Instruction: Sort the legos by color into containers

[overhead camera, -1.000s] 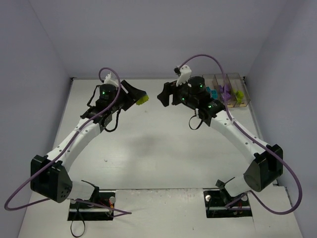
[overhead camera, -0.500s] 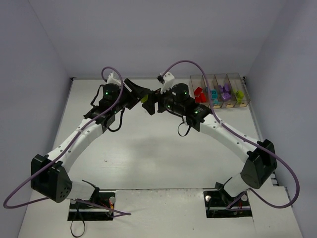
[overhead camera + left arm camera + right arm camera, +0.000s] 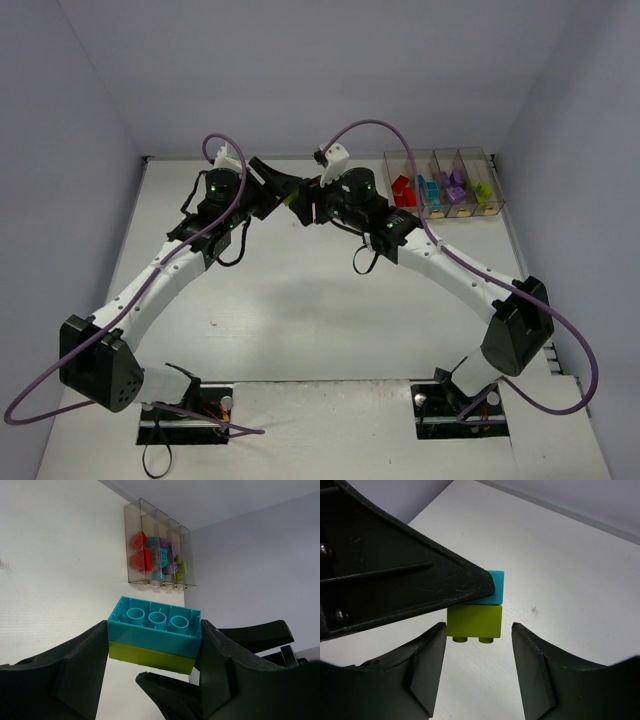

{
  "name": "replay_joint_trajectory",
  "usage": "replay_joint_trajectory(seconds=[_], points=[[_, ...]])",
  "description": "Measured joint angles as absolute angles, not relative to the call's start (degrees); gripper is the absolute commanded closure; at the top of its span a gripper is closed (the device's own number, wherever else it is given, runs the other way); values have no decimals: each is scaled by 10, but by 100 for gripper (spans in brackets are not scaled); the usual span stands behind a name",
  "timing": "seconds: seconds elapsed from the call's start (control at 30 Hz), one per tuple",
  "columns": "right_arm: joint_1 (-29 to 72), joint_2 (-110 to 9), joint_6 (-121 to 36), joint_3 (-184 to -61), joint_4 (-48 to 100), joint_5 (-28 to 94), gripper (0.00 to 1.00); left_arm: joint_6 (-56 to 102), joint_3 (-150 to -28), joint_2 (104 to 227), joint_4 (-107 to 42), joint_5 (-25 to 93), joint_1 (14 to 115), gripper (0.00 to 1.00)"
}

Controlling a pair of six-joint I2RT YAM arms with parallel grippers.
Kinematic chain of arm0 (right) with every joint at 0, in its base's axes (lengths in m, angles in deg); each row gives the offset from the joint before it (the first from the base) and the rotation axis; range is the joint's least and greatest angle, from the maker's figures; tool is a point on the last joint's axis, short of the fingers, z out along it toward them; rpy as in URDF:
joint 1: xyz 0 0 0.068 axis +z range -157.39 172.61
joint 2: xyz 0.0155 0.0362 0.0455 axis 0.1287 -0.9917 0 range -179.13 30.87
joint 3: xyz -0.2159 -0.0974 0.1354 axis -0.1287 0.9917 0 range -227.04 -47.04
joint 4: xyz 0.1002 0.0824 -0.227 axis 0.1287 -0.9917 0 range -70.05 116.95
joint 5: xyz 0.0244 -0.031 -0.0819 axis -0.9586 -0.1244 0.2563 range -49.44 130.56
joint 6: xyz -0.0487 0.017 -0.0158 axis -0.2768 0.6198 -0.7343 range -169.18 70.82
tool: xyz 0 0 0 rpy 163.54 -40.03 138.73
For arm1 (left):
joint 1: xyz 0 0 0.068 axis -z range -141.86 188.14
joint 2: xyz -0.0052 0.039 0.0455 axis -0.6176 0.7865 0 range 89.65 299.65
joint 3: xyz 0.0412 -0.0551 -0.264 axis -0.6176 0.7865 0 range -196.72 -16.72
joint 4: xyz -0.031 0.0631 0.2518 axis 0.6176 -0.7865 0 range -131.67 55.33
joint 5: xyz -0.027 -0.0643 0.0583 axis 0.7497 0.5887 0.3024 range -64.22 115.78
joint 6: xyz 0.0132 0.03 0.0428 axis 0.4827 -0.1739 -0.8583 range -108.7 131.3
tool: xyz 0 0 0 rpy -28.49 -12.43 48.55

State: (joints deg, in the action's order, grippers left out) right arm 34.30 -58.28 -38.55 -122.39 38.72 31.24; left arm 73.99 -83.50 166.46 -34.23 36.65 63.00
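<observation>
- Right arm has swung left off the containers (image 3: 440,153) since 1.0 s ago, now nose to nose with the left arm; only a small closing-in over the last 0.5 s.
- Both arm bases at near edge of tabletop (image 3: 300,310), arms reaching far and inward to meet left of centre.
- Left gripper (image 3: 283,188): jaws clamped on a two-brick stack (image 3: 152,642), one finger on each short end, held up off the tabletop.
- Stack = teal brick (image 3: 156,627) pressed onto lime brick (image 3: 150,658); the teal's hollow underside with three tubes faces the left wrist camera.
- Right gripper (image 3: 306,207): jaws open, straddling the lime brick (image 3: 473,621), a gap visible only on the right side, no contact.
- Right wrist view: left finger covers most of the teal brick (image 3: 493,587); the lime sticks out below it, studs showing.
- Containers at far right of the tabletop, well apart from both grippers, four clear bins in a row.
- Bin contents, left to right: red bricks (image 3: 403,188), teal bricks (image 3: 432,190), purple bricks (image 3: 457,187), lime brick (image 3: 482,189); exact counts too small to tell.
- Left wrist view shows the same bins (image 3: 132,525) beyond the stack.
</observation>
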Motion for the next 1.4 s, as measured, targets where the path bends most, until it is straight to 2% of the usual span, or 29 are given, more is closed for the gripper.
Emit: replay_joint_trajectory(seconds=[0.27, 0.47, 0.63, 0.83, 0.87, 0.93, 0.97, 1.0, 1.13, 1.27, 1.4], points=[[343, -583, -398, -1225, 394, 335, 42, 744, -835, 1664, -343, 367, 630, 100], [343, -583, -407, -1232, 397, 342, 46, 745, -835, 1664, -343, 367, 630, 100], [343, -583, -411, -1239, 401, 338, 54, 745, -835, 1664, -343, 367, 630, 100], [344, -583, -414, -1240, 404, 328, 75, 746, -835, 1664, -342, 367, 630, 100], [344, -583, -410, -1240, 405, 325, 82, 746, -835, 1664, -341, 369, 630, 100], [344, -583, -411, -1240, 406, 322, 87, 745, -835, 1664, -340, 368, 630, 100], [344, -583, -411, -1240, 406, 322, 91, 745, -835, 1664, -340, 368, 630, 95], [344, -584, -411, -1240, 407, 322, 92, 744, -835, 1664, -341, 369, 630, 83], [343, -584, -411, -1240, 405, 320, 99, 734, -835, 1664, -342, 371, 630, 58], [343, -584, -413, -1236, 404, 311, 100, 723, -838, 1664, -353, 376, 629, 56], [342, -584, -414, -1233, 404, 304, 100, 716, -839, 1664, -358, 382, 628, 42]])
